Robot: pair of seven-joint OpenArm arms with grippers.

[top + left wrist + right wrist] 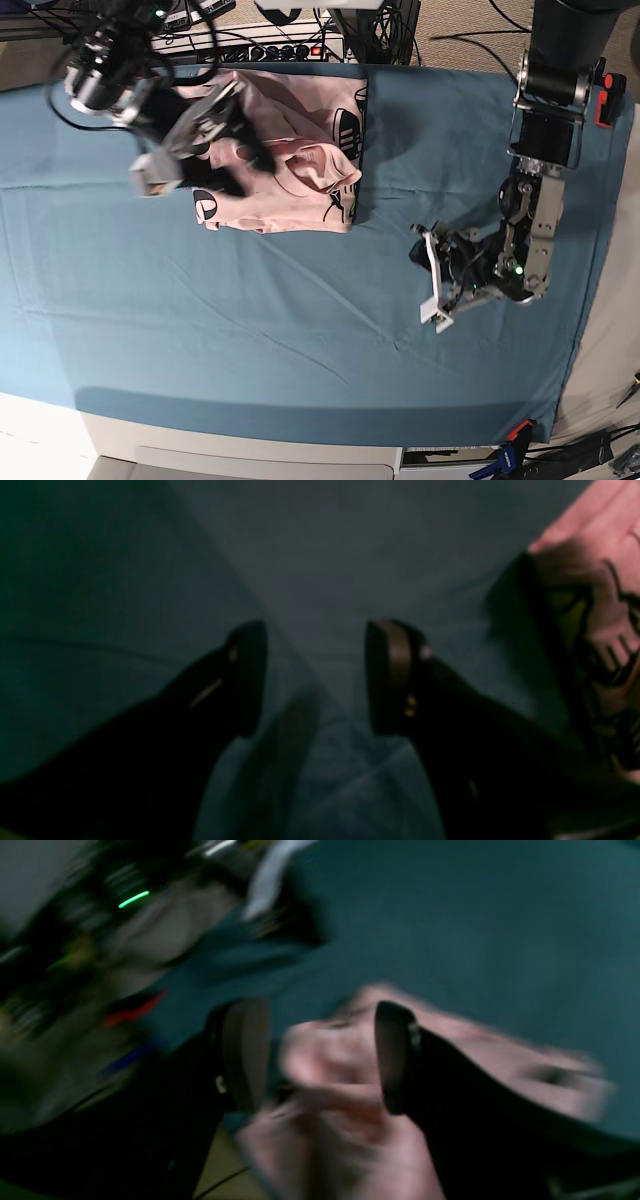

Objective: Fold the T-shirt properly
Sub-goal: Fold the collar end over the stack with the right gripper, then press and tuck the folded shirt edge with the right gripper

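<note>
- The pale pink cotton T-shirt with black printed graphics (285, 165) lies bunched into a rough rectangle at the far side of the teal table cloth (250, 320), near the far edge, printed side showing along its near and right borders
- Judged from the base view, the fold is well under way but not tidy: the outline is compact, yet a raised rumple sits in the middle and the top layer does not lie flat, so smoothing or a last fold looks to be left
- The right gripper (320, 1055) hovers over the shirt's left part, jaws apart with pink cloth seen between and below them; no cloth appears pinched
- The left gripper (315, 677) hangs over bare cloth well apart from the shirt, jaws apart and holding nothing, a printed corner of the shirt at the edge of its wrist view
- The right wrist view is heavily smeared; the right arm also covers the shirt's left edge in the base view, so sleeves, neck label and that edge cannot be made out
</note>
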